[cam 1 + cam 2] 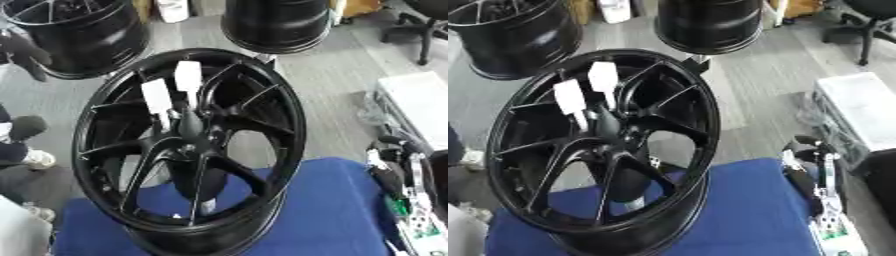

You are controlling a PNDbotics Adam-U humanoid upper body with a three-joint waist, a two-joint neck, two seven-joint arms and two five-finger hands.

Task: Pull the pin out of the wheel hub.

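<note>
Large gloss-black spoked alloy wheel (188, 145) stands tilted on the blue-covered worktop (332, 210), at its left half, face up toward the camera, likely for hub access. Two white tags (172, 90) hang at the hub; pin itself indistinct. Right hand (815, 175), near the right edge, holds nothing; finger state unclear. Left hand unseen. No legible writing.

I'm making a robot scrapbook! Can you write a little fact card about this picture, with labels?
Main thing: black wheel, standing tilted on a blue surface
Hub: two white-handled pins stick out near the middle
Right robot hand: low at the right edge, away from the wheel; fingers unclear
Left robot hand: not in view
Behind: two more black wheels on the grey floor
Pin pulled yet: no
</note>
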